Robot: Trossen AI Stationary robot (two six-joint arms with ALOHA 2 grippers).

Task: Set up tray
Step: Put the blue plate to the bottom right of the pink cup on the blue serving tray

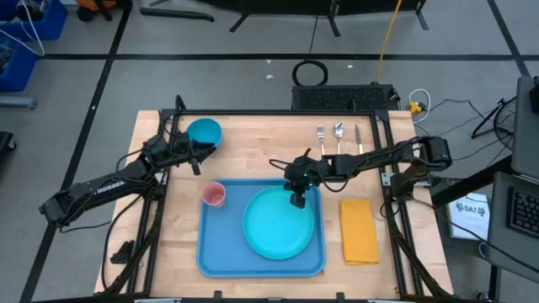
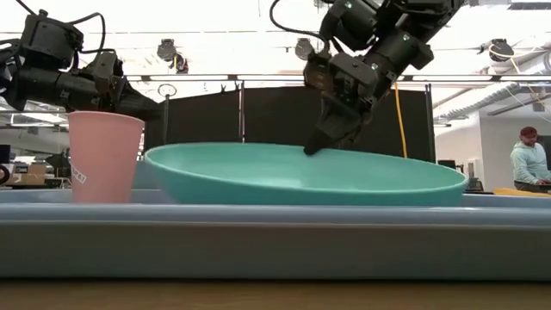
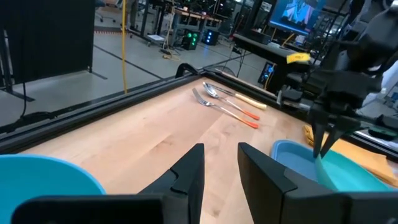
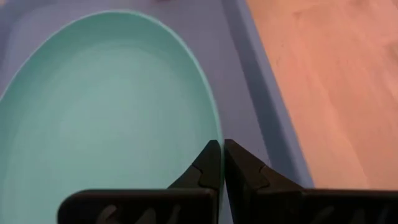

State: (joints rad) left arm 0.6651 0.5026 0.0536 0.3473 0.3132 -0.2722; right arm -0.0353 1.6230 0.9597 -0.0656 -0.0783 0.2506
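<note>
- The tray [image 1: 261, 265] lay at the surface's [image 1: 177, 252] near edge, with bare wood on both sides.
- On it sat a plate [image 1: 278, 223] and a pink cup [image 1: 214, 194]; a napkin [image 1: 360, 231] lay just beside its right rim.
- The right tool [image 1: 298, 200], pinched shut, pointed down and held the plate's far rim.
- The left tool [image 1: 196, 151], narrowly parted, hovered beside the bowl [image 1: 205, 130], holding nothing.
- Beyond lay cutlery [image 1: 338, 135].

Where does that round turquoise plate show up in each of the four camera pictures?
High view: the plate lies on the blue tray, right of centre.
Low view: the plate fills the middle, behind the tray's rim.
Left wrist view: only a piece of the plate shows, at the right edge.
Right wrist view: the plate fills the left side.
Shared landmark: the right gripper, shut, at the plate's rim.
</note>
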